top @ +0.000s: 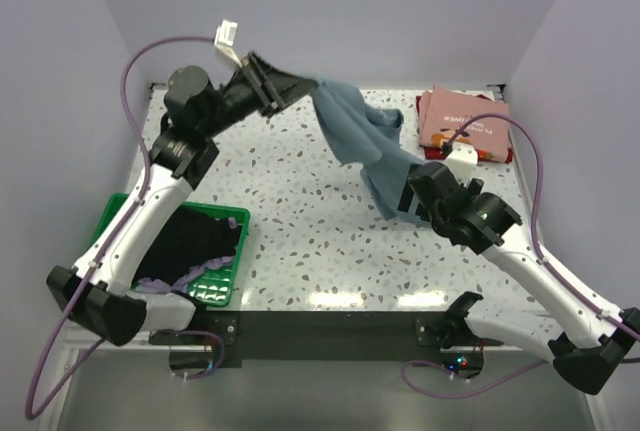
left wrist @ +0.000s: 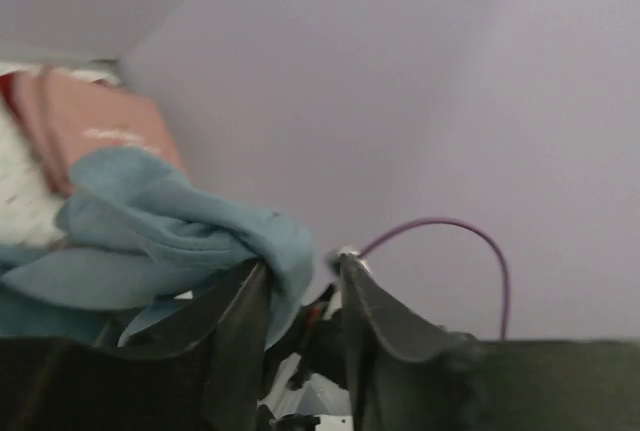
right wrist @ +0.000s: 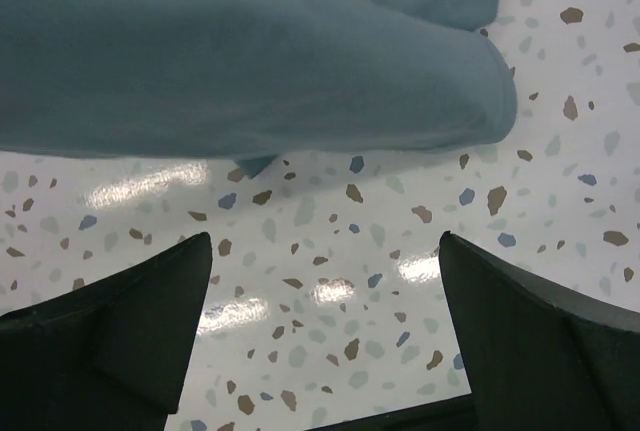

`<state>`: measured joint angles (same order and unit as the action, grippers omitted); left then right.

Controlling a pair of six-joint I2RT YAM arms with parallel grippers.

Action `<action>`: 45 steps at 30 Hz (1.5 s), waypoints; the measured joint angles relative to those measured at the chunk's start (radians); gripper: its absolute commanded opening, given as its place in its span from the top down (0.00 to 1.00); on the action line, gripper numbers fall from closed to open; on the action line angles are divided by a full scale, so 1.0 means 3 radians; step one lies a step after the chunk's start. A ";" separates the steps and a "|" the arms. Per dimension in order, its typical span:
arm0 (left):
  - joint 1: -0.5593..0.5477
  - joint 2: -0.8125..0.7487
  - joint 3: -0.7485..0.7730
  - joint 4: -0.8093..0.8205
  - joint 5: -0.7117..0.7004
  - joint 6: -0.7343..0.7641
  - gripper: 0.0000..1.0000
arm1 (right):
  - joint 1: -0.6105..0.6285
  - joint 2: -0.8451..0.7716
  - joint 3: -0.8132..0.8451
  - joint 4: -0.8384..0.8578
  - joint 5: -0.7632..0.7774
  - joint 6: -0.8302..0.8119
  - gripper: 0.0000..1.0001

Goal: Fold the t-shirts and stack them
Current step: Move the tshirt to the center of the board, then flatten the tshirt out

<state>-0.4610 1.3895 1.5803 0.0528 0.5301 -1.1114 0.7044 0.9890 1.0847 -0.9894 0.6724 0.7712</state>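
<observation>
My left gripper point(top: 300, 83) is raised at the back of the table and is opening, letting go of a corner of the dusty grey-blue t-shirt point(top: 360, 136). The shirt hangs from it, down and to the right. In the left wrist view the cloth point(left wrist: 150, 221) bunches over the left finger and into the gap of that gripper point(left wrist: 303, 276). My right gripper point(top: 405, 196) is open and empty, low over the table at the shirt's lower end. In the right wrist view the shirt point(right wrist: 250, 41) lies just beyond the open gripper point(right wrist: 325, 251). A folded pink t-shirt point(top: 465, 123) lies on a dark red one at the back right.
A green mesh basket point(top: 225, 291) stands at the front left and holds a black shirt point(top: 195, 236) and a lavender one point(top: 200, 271). The speckled table point(top: 300, 211) is walled at the back and sides. The pink shirt also shows in the left wrist view point(left wrist: 100, 126).
</observation>
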 measured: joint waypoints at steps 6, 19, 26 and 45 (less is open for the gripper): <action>0.0524 -0.0694 -0.1638 -0.0914 -0.0980 0.0614 0.21 | 0.0000 -0.0066 -0.0155 -0.0036 -0.0053 0.0150 0.01; 0.0203 -0.0271 -0.2206 -0.1703 -0.1376 0.1554 0.21 | -0.0052 0.0137 -0.0783 0.0109 -0.0512 0.0399 0.01; 0.0200 -0.0084 -0.2179 -0.1671 -0.1425 0.1876 0.20 | -0.0440 0.0303 -0.1071 0.0469 -0.0818 0.0432 0.01; 0.0083 0.1180 -0.1687 -0.1353 -0.0898 0.2469 0.21 | -0.1085 0.0635 -0.1536 0.1138 -0.1156 0.0448 0.29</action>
<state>-0.4362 1.7435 1.0740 -0.3531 0.2607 -0.3706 0.3790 1.1793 0.6239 -0.6479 0.3256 0.9054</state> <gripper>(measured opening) 0.788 0.738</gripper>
